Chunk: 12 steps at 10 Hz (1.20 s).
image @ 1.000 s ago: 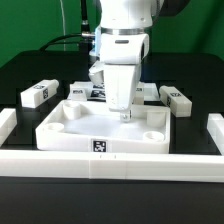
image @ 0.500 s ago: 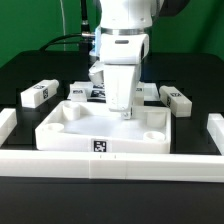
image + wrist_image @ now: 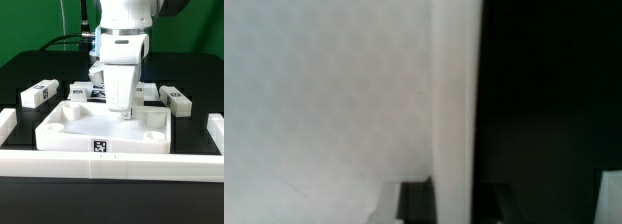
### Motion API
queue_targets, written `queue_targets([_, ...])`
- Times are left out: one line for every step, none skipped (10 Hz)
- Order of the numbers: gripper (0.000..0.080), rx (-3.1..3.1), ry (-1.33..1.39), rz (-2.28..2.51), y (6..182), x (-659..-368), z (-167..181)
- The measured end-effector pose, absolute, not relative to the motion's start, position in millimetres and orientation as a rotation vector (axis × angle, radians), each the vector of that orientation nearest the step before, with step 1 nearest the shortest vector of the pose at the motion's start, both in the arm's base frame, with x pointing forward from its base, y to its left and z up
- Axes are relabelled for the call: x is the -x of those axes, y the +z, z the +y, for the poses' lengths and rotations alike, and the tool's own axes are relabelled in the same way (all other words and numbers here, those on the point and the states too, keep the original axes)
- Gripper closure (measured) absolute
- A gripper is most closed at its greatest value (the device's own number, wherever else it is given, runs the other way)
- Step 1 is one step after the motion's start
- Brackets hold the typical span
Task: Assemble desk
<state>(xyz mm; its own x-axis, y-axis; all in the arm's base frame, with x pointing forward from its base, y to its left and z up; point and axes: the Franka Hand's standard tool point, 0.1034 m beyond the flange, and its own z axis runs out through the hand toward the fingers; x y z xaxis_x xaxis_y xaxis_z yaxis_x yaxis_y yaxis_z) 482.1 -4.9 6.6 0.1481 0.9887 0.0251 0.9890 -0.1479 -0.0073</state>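
Exterior view: the white desk top (image 3: 62, 132) lies flat in the middle of the black bench (image 3: 20, 70), just behind the front border rail (image 3: 110, 164). The arm stands over it, with the end effector (image 3: 126, 113) lowered onto the tray's far rim. A leg (image 3: 35, 94) lies on the bench at the exterior view's left, and a second leg (image 3: 176, 99) at its right, each near a far corner of the desk top

Wrist view: the end effector (image 3: 457, 203) is pinching the thin upright rim of the desk top (image 3: 331, 110), with a dark finger on either side of the wall; the dark bench (image 3: 553, 100) shows beside it
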Motion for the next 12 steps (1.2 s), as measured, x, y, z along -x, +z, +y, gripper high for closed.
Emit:
queue_targets([0.0742,2.322,-0.017,-2.08,6.6,-488.4,-2.1])
queue_targets([0.0742,2.305,-0.017,-2.099,6.6,-492.2,-1.7])
queue_targets([0.0742,2.311,-0.018,-2.093,6.5,-491.3,-2.2])
queue_targets([0.0742,2.311,-0.018,-2.093,6.5,-491.3,-2.2])
queue_targets([0.0742,2.311,-0.018,-2.093,6.5,-491.3,-2.2])
queue_targets([0.0742,2.311,-0.018,-2.093,6.5,-491.3,-2.2])
queue_targets([0.0742,2.309,-0.019,-2.095,6.5,-491.6,-1.6])
queue_targets([0.0742,2.292,-0.024,-2.115,6.8,-494.9,4.8])
queue_targets([0.0742,2.275,-0.019,-2.123,8.5,-497.7,9.8])
queue_targets([0.0742,2.271,-0.023,-2.128,9.4,-499.7,12.2])
queue_targets([0.0742,2.26,-0.023,-2.131,7.4,-499.2,16.4])
queue_targets([0.0742,2.253,-0.027,-2.135,6.5,-499.9,19.9])
